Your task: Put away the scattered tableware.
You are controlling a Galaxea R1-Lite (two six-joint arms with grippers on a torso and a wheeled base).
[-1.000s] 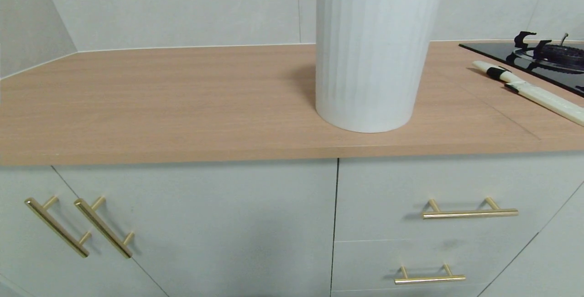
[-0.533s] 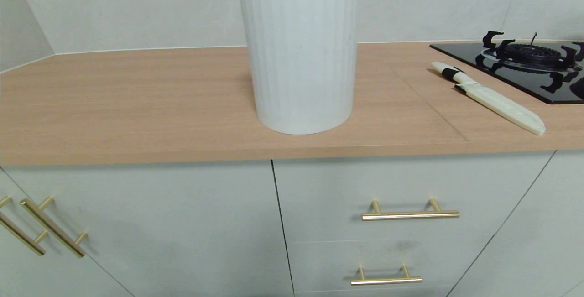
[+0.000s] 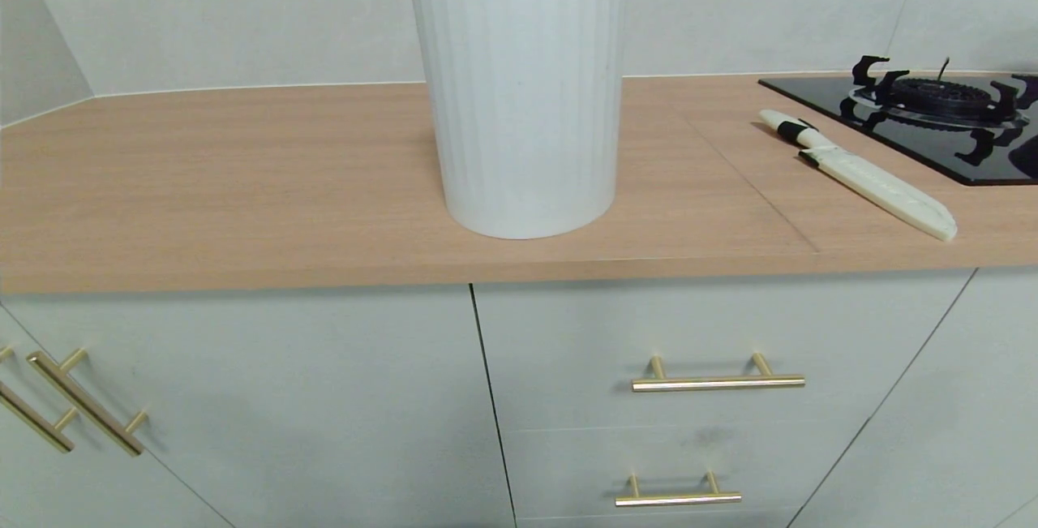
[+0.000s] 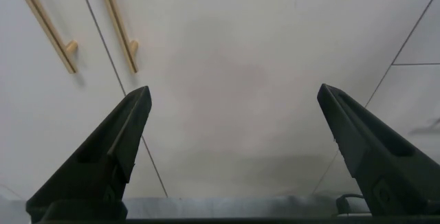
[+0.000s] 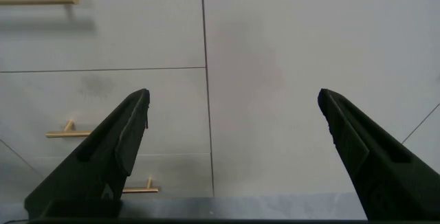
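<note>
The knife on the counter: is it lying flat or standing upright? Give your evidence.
Lying flat: the knife rests lengthwise on the counter, beside the hob.

Standing on countertop (image 3: 203, 187) near front edge: container (image 3: 519, 90). To its right, knife (image 3: 859, 175), lying just beside hob (image 3: 916, 126). Below, drawers (image 3: 714, 325).

Open counter (image 3: 203, 187) beside tall white canister (image 3: 519, 90)

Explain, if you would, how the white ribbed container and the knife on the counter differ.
The container stands upright; the knife lies flat, angled across the counter. The container is broad and bulky; the knife is slim. The container is plain white; the knife is cream with black bands near its handle. Both rest on the wooden counter.
</note>
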